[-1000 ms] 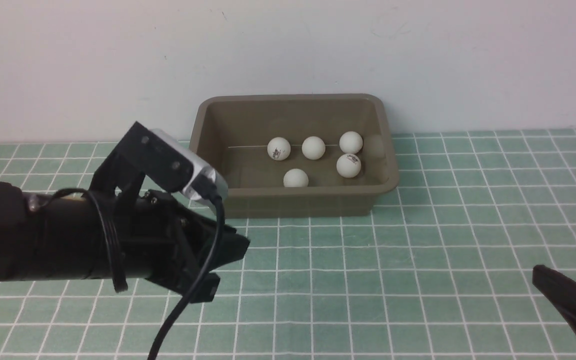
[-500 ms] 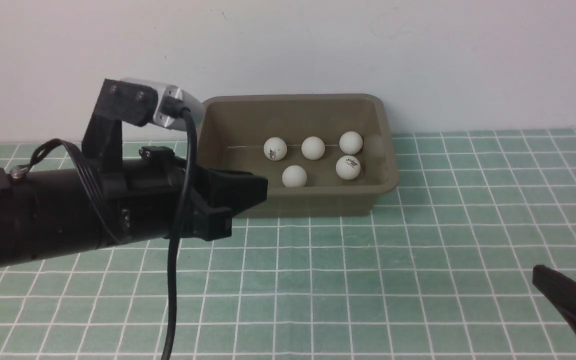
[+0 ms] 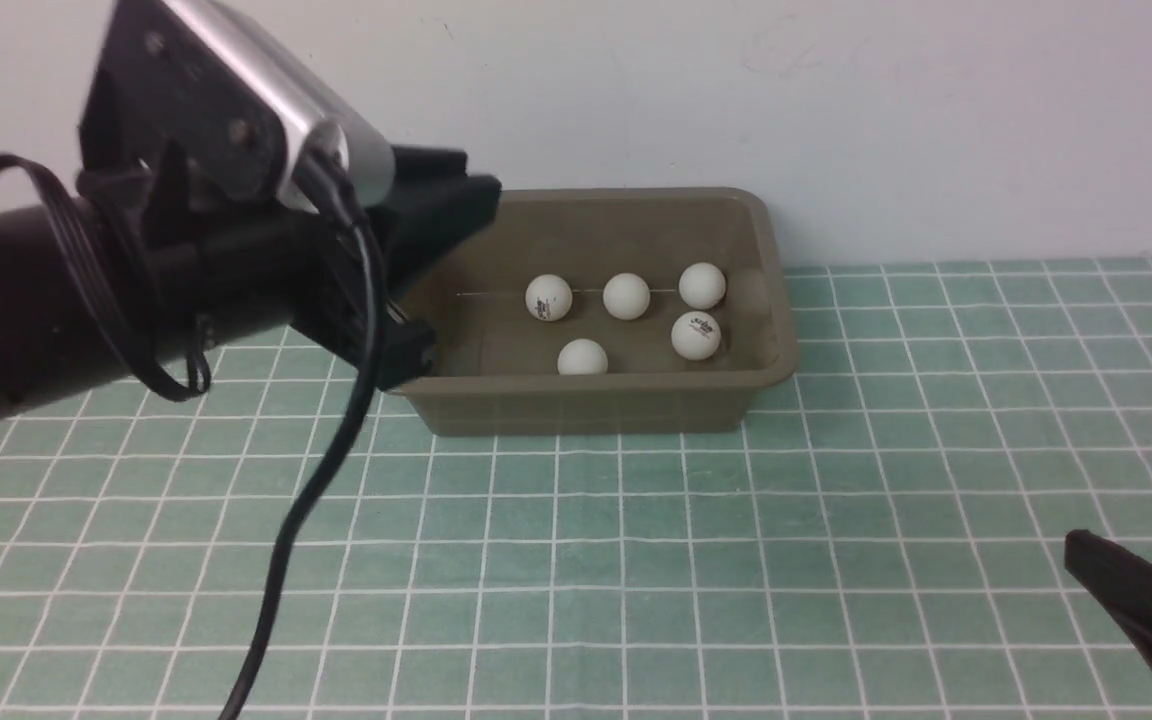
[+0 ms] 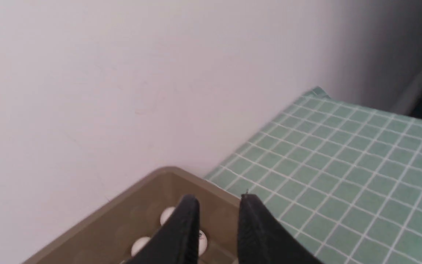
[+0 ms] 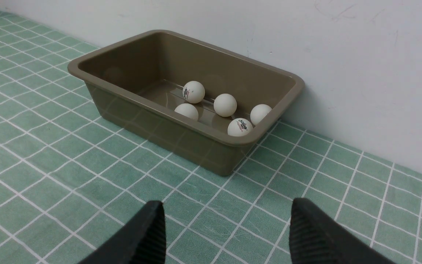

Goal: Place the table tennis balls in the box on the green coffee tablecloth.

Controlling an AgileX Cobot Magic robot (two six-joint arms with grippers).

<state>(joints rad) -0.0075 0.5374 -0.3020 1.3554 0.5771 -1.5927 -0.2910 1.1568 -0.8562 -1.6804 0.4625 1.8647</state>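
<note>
Left gripper (image 3: 456, 215) — higher than before

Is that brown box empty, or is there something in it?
Not empty. The box holds five white balls on its floor, all below the rim, seen in both the front and right wrist views. None lie on the cloth.
</note>
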